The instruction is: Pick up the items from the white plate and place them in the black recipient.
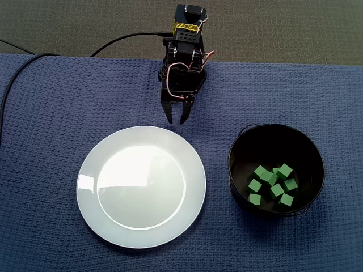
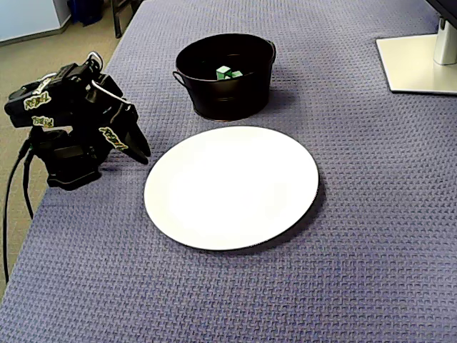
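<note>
Blue waffle-weave cloth (image 1: 51, 113) covers the table, with grey carpet beyond its far edge in a fixed view and a pale monitor foot (image 2: 421, 64) at one corner in the other. The white plate (image 1: 142, 187) lies near the middle of the table and is bare in both fixed views; nothing remains on it to lift. Just beside it, apart from its rim, stands the black recipient (image 1: 235, 164), a small bucket with side handles. The task's things, the green cubes (image 1: 272, 184), lie heaped on its floor, about eight of them, some touching. From this I judge the transfer done, or nearly so. The arm sits folded at the table's edge behind the plate, its cable (image 1: 125, 38) trailing off the cloth. The gripper (image 1: 175, 120) points down at the cloth just short of the plate's rim, its fingers set a narrow way apart and carrying nothing. The cubes look small and light, with flat faces and crisp edges; whether they are foam, wood or plastic I cannot tell. Such a block should sit best pinched across two opposite faces, squarely and not corner to corner, lest it twist out. It would likely survive a short drop into the bucket, while the glossy plate lets a nudged cube slide.
</note>
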